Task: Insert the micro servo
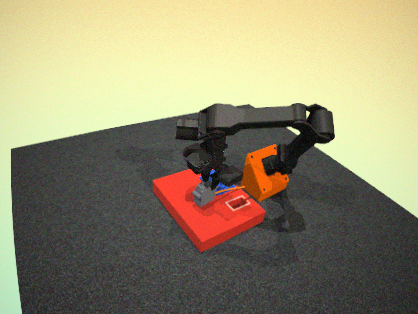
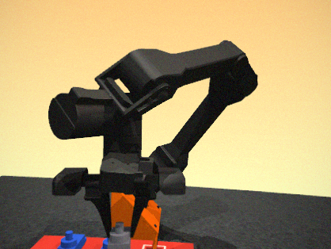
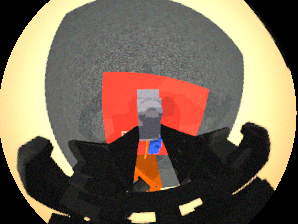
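Observation:
The loose micro servo (image 1: 203, 194) (image 2: 119, 241) (image 3: 148, 94) is grey. My gripper (image 1: 209, 185) (image 2: 121, 236) (image 3: 149, 127) points down and is shut on it, one finger on each side. In the exterior view its shaft points up. It is low at the red deck (image 1: 200, 225) (image 2: 47, 240) (image 3: 119, 90); whether it touches the deck cannot be told. The pocket (image 1: 238, 203) with a white outline is empty, to the right of the servo in the top view. The servo's orange cable (image 1: 227, 190) (image 3: 146, 149) runs toward the orange bracket. The servo's underside is hidden.
Two blue servos (image 1: 225, 188) (image 2: 72, 241) sit in the deck beside the gripper; one shows in the wrist view (image 3: 155, 146). The orange bracket (image 1: 260, 177) (image 2: 149, 225) (image 3: 148, 167) stands at the deck's edge, near the arm's base.

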Tool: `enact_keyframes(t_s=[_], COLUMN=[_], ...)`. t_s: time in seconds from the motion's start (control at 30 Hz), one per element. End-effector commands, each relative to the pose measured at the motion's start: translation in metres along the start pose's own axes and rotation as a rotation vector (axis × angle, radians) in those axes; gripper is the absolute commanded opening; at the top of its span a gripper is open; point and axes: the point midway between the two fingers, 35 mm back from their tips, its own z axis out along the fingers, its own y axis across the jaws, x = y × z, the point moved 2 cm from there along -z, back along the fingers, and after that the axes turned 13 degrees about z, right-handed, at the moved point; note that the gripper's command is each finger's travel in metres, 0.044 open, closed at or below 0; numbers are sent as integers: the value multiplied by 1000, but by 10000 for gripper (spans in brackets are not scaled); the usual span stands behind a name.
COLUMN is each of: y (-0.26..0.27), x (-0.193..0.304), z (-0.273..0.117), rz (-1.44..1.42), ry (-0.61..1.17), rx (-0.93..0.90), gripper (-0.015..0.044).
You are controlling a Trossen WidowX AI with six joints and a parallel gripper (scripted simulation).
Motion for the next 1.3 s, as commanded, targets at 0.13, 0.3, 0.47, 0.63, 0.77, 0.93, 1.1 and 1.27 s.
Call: enact_keyframes(t_s=[0.13,0.3,0.47,0.63,0.77,0.93,1.1,1.27], y=[2,1,18,41,42,42,42,41], x=[1,-3,-1,1,1,1,1,11], z=[-4,-4,-4,-4,-4,-4,-4,-4], rz=[-11,-12,-11,-11,4,106,144,144], ry=[-7,-7,-7,-6,-7,-7,-7,-7], rx=[9,9,8,7,7,6,6,6], gripper=[0,0,0,0,0,0,0,0])
